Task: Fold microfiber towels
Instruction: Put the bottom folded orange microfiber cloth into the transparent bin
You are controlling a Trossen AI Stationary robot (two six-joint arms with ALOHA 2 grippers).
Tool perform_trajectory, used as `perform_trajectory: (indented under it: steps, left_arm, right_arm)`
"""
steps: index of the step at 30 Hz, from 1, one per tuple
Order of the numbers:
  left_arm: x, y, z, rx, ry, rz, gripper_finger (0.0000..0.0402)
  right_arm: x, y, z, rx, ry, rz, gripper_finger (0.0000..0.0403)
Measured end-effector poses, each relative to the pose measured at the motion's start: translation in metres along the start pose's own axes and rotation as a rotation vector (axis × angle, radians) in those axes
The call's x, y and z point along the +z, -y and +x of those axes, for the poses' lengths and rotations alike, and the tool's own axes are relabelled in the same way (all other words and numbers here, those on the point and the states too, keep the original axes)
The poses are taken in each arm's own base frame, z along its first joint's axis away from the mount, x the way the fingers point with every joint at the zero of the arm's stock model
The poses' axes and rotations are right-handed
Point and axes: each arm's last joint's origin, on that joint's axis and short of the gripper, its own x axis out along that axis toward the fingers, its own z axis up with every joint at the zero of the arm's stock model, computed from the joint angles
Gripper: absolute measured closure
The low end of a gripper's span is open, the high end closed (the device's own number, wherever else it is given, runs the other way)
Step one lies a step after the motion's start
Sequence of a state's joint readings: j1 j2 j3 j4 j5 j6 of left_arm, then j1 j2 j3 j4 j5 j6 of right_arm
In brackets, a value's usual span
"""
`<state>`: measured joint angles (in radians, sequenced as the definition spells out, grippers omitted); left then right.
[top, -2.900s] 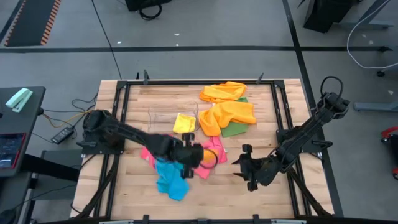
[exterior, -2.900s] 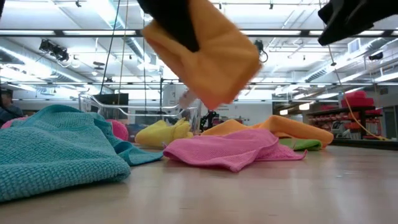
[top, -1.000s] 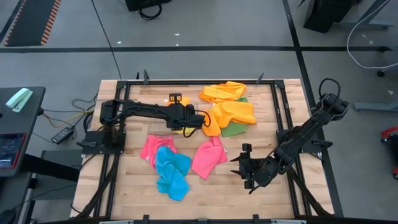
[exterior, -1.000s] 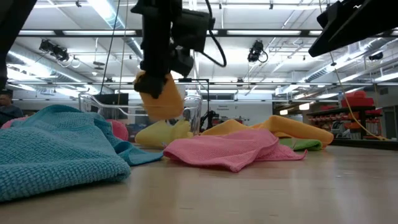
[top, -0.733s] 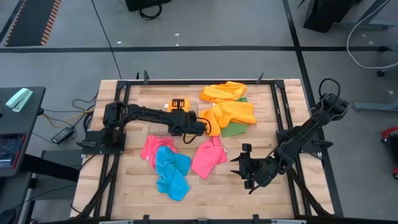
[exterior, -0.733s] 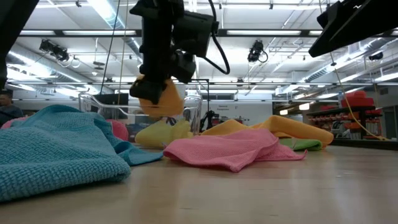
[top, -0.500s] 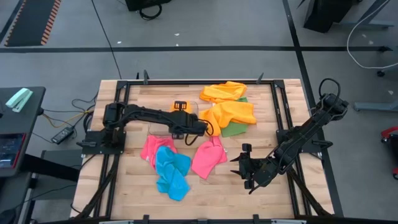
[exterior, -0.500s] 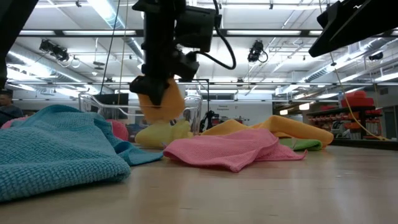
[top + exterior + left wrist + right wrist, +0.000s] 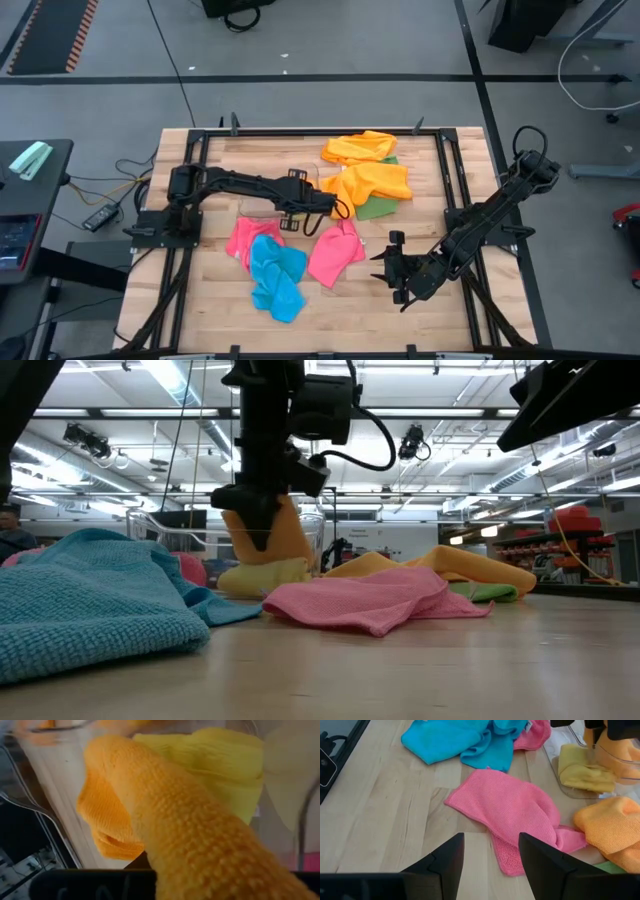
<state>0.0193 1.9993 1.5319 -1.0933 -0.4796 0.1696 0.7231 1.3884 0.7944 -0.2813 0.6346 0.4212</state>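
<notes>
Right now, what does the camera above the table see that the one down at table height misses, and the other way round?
Only the high view shows the whole wooden table, the right end effector hovering open off the pink towel's right, and a second pink towel under the blue one.

Only the low view shows the folded orange towel pinched in the left end effector above the yellow towel, plus the room's ceiling lights behind.

Both show the blue towel, the loose pink towel and the orange pile.
</notes>
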Motion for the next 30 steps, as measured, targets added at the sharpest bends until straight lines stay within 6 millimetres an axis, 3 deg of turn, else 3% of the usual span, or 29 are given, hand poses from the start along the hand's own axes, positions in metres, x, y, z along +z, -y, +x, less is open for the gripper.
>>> perform_trajectory:
  steps: [6,16,24,30]
  left_arm:
    - [0.005,0.004,0.01,0.0,-0.009,0.025,0.0362]
    - [0.011,0.006,0.017,0.008,0.004,0.017,0.0258]
    - [0.016,0.006,-0.005,0.006,0.027,0.013,0.0182]
    - [0.018,0.0,-0.023,0.005,0.022,-0.003,0.0164]
  right_arm:
    - [0.0,0.0,0.0,0.0,0.0,0.001,0.0206]
    - [-0.001,0.0,0.0,0.001,-0.007,0.003,0.0206]
    - [-0.001,0.0,0.0,0.012,-0.011,0.003,0.0206]
    - [-0.001,0.0,0.0,0.014,-0.014,0.004,0.0206]
